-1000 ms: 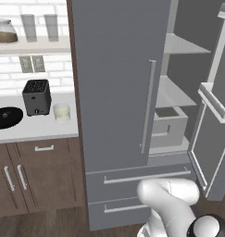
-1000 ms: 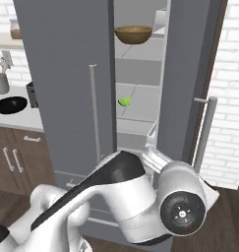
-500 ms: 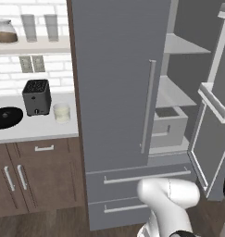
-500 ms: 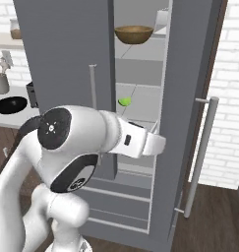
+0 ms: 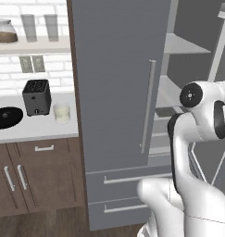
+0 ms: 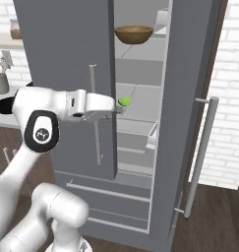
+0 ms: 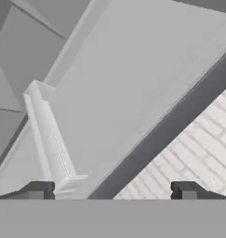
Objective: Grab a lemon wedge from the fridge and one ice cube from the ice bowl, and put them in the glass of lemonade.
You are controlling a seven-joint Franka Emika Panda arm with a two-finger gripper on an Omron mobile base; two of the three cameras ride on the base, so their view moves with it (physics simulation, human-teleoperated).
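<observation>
A: Claw (image 7: 112,190) state? Fingertips are seen wide apart, nothing held.
B: Lemon wedge (image 6: 124,101)? Seen on a shelf inside the fridge (image 6: 67,59), just beside the claw.

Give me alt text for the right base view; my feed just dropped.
The robot's white arm reaches into the open fridge, its gripper just short of a small green lemon wedge on a middle shelf. A brown wooden bowl sits on the shelf above, and the left fridge door is closed.
</observation>
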